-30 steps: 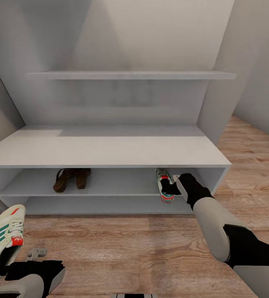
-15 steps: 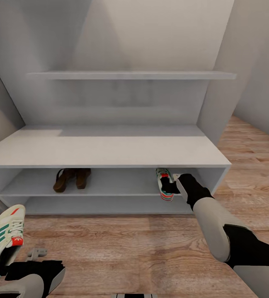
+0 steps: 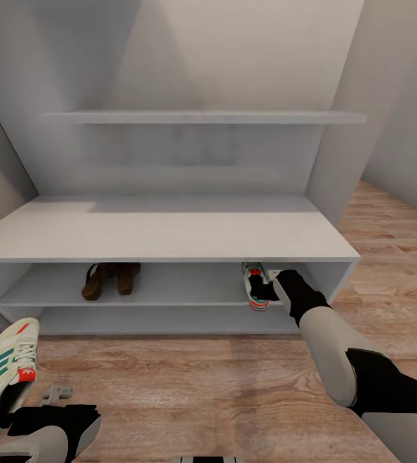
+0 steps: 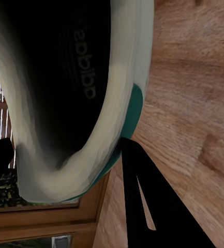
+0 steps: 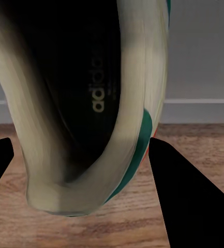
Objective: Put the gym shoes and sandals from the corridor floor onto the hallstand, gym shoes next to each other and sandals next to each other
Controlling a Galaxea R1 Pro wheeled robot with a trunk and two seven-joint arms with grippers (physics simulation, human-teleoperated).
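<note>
My right tool point(image 3: 267, 287) sits at the mouth of the hallstand point(image 3: 169, 235), right of centre in the head frame, clenched on a gym shoe point(image 3: 254, 286) that hangs at the front edge of the upper open shelf level; I cannot tell whether the sole already rests on the shelf board. In the right wrist frame that shoe point(image 5: 86, 103) fills the centre, its dark opening towards the camera, with a black finger point(image 5: 187, 196) on each side of the heel.

My left tool point(image 3: 6, 418) is at the lower left of the head frame, grasping the other gym shoe point(image 3: 6, 373), which is tilted toe-up above the corridor floor point(image 3: 189, 392). The left wrist frame shows this shoe point(image 4: 65, 93) held at the heel, one dark finger point(image 4: 153, 206) against its rim, wood planks behind.

The two sandals point(image 3: 110, 279) stand side by side on the same shelf level, left of centre, well apart from the right-hand shoe. A small grey object point(image 3: 55, 391) lies on the floor near my left arm.
</note>
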